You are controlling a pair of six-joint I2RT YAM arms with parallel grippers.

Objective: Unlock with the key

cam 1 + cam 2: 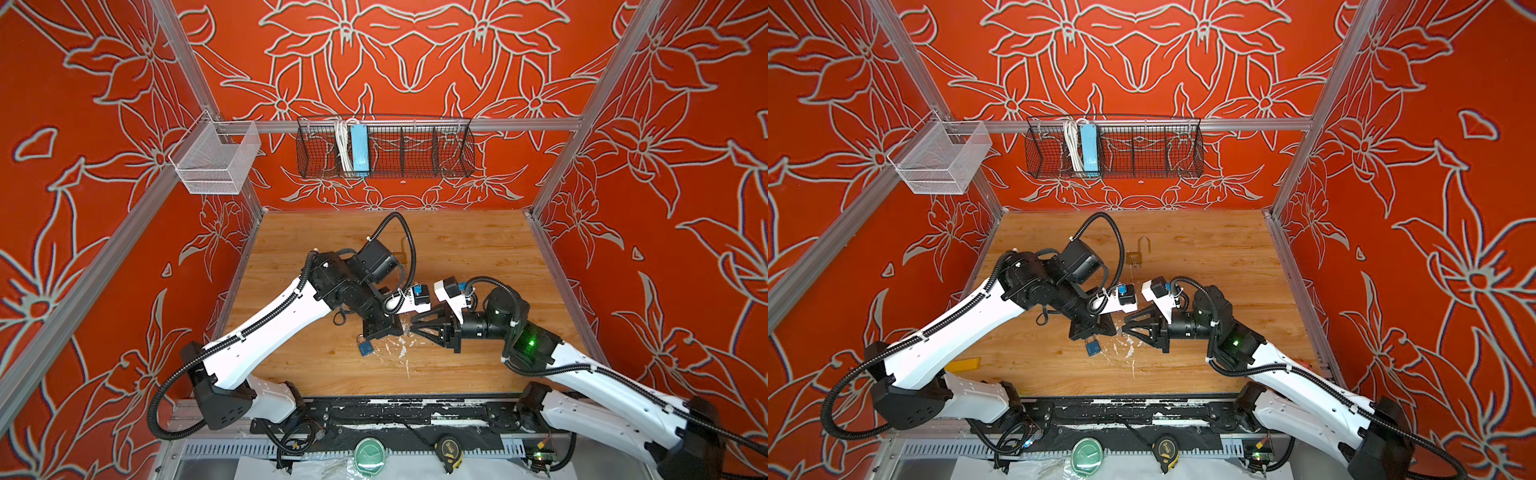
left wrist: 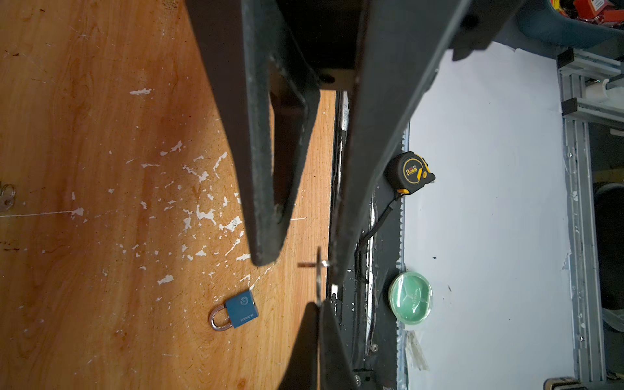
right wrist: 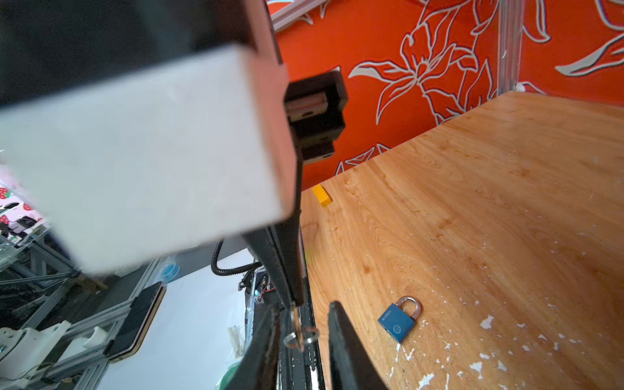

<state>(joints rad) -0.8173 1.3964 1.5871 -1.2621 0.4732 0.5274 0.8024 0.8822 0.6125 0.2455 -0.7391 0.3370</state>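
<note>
Closest in, the blue padlock (image 2: 241,309) lies flat on the bench (image 1: 1204,257) near the front edge, about midway along it. Its shackle is closed and neither arm touches it. Just above and behind it the two arms meet tip to tip. The left gripper (image 1: 1113,330) is fully closed and pinches the key (image 3: 296,320) at its very tip, with the key and its small ring hanging out past the fingers. The right gripper (image 1: 1124,328) faces it with its jaws a little apart, one on each side of the key. Whether either finger presses on the key cannot be told.

The step in hand looks like a pass or re-grip of the key between the arms, ahead of any insertion. Next, one gripper needs a firm hold on the key's head with the blade free. The other must pin or lift the blue padlock so the keyway can be met squarely.

Farther back, toward the bench's centre, a brass padlock (image 1: 1139,253) lies with its shackle open, so it is probably not the target.
</note>
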